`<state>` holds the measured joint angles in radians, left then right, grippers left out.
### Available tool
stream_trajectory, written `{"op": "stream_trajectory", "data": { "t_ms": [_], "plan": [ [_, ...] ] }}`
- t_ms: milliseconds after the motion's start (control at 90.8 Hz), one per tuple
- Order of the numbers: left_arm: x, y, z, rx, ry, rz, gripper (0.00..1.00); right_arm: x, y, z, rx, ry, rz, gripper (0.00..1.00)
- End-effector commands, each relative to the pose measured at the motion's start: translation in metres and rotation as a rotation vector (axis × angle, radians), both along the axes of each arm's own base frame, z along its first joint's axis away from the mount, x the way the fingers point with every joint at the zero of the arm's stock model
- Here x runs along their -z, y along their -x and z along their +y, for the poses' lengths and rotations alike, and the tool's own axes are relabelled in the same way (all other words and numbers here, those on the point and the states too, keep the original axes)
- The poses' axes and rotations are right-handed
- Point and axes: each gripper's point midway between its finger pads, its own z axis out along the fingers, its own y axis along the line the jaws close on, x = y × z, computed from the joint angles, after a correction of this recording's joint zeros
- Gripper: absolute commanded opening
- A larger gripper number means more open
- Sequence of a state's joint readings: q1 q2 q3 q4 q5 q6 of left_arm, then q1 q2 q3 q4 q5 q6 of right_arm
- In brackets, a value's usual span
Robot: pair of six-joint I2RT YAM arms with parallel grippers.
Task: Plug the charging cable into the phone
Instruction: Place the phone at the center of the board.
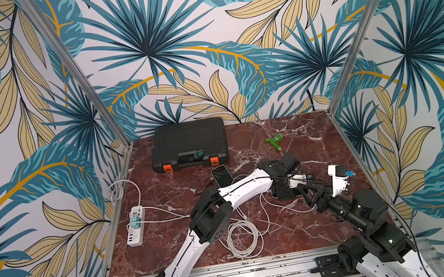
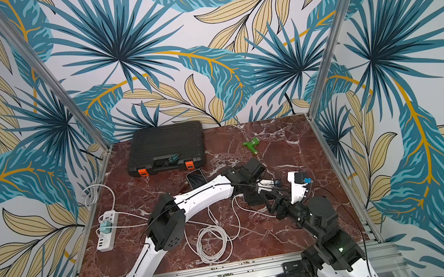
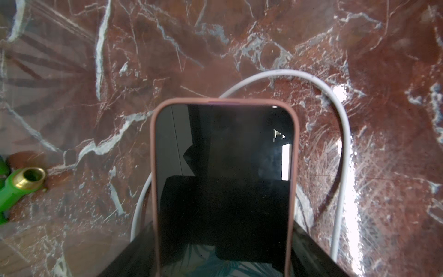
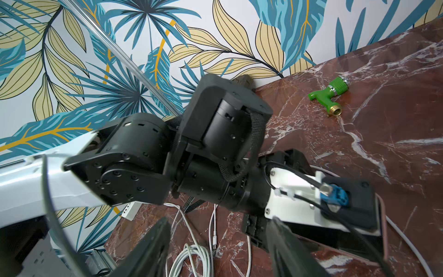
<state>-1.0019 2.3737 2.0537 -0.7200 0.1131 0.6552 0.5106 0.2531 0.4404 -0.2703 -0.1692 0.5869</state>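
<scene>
- I am seeing the phone (image 3: 223, 167), in its pink case, sitting between the fingers of the left gripper (image 3: 223, 230), which is clamping its two long edges.
- Its long axis is running straight out along those fingers. The free short end is pointing away from the wrist, and the dark screen is facing up at the wrist camera. I cannot tell which end is carrying the port.
- In both top views the left wrist is hiding it, a little right of the middle of the table (image 1: 307, 233). In the right wrist view only a strip of pink case is showing.
- The white cable (image 3: 346, 148) is looping on the marble round the phone's free end, and the rest is lying coiled near the front edge.
- The right gripper (image 4: 219, 218) is hanging just beside the left one, fingers spread, gripping nothing.
- A second phone (image 1: 222, 175) is lying flat, partly under the left forearm, near the black case (image 1: 189, 144).
- A green tap (image 1: 274, 140) is lying further back.
</scene>
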Motion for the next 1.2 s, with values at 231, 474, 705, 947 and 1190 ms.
{"op": "stream_trajectory", "data": {
  "t_ms": [231,474,705,947,1190],
  "plan": [
    [0.014,-0.016,-0.008,-0.005,-0.042,-0.081,0.92,0.006,0.005,0.006,-0.047,0.022,0.005,0.70],
    [-0.012,-0.029,-0.016,-0.044,0.018,-0.144,1.00,0.002,0.008,0.011,-0.086,0.018,-0.015,0.73],
    [-0.099,-0.058,-0.027,-0.205,0.243,-0.275,1.00,-0.009,0.025,0.024,-0.207,-0.005,-0.101,0.74],
    [-0.196,-0.104,0.010,-0.513,0.546,-0.286,1.00,-0.013,0.034,0.030,-0.264,-0.015,-0.137,0.73],
    [-0.256,-0.105,0.104,-0.858,0.800,-0.191,1.00,-0.002,0.023,0.028,-0.223,0.000,-0.088,0.73]
  ]
}}
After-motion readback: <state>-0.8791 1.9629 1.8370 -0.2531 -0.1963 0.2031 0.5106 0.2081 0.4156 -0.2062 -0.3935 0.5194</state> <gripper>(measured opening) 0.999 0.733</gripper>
